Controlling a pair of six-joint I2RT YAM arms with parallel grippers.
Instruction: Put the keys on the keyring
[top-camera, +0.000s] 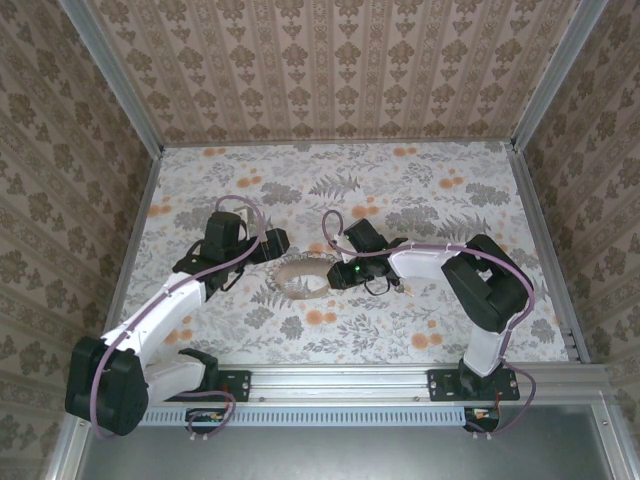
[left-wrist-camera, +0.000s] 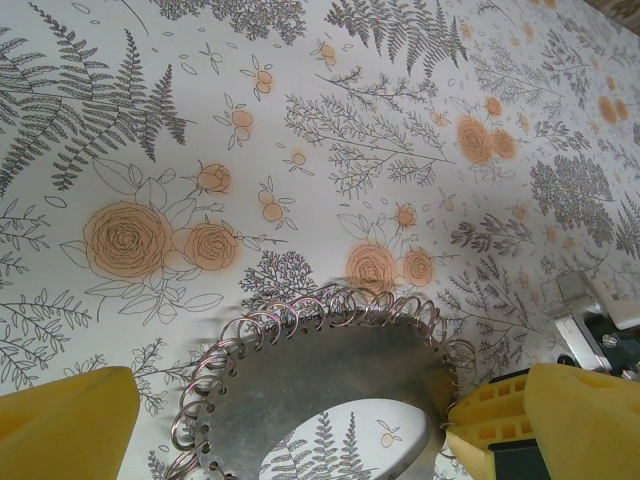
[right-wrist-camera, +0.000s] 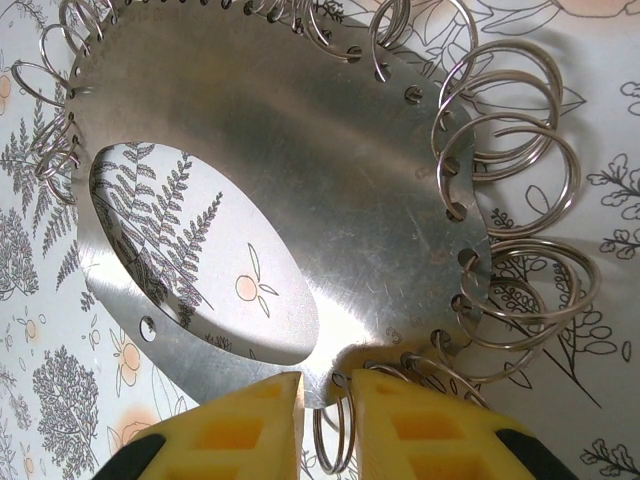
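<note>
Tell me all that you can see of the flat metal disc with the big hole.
The metal disc is a flat, dull silver plate with a large opening, through which the flowered table shows. Small holes line its outer edge, and many wire rings hang through them. It lies flat. The right gripper stands at its edge, one ring between its fingers.

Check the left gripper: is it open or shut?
Open. The left gripper has its yellow fingers far apart, one at each side of the wrist view, with the ringed metal plate lying between them.
</note>
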